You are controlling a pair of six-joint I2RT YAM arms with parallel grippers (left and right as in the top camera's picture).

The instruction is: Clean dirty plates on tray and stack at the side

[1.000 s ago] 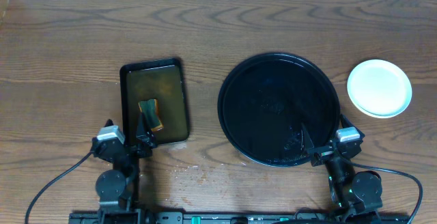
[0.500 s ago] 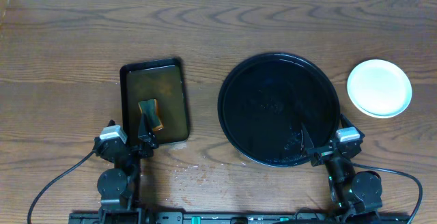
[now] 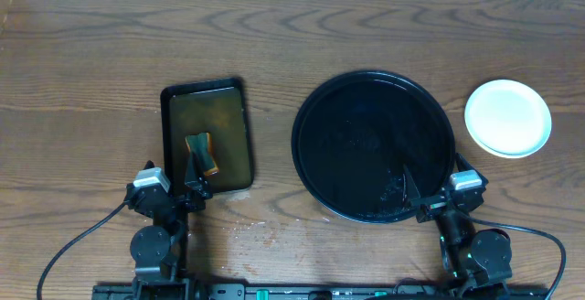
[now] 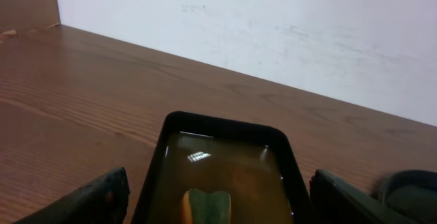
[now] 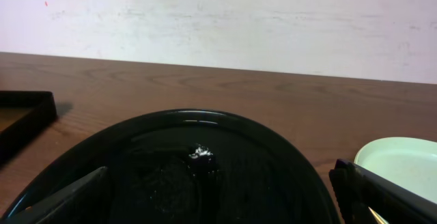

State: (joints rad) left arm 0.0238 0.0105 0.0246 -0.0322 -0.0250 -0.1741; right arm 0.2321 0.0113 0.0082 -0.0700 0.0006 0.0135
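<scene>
Nothing of note has moved over the last second: the left arm's wrist has crept a touch to the right, and all else lies as it did.

The tray carries no plate now. The plates sit off it on the bare surface, just beyond its right rim. From above they read as one pale disc, so how many are stacked I cannot tell.

The left end effector is spread wide and holds nothing, poised over the near end of the small tray, with the sponge lying between its fingers. The right end effector is equally wide and empty, at the near edge of the tray.

By my reading the cleaning and stacking are done, or nearly so. The next move calls for little more than drawing both arms clear without knocking either tray.

The tray is round, glossy black with a raised rim, and streaked with wet film that catches a glint. The small tray is dark, rectangular and holds brownish liquid. The sponge is soft, green and orange. The plates look smooth, shallow and pale. The surface is brown wood-grain, with a few wet spots near the front.
</scene>
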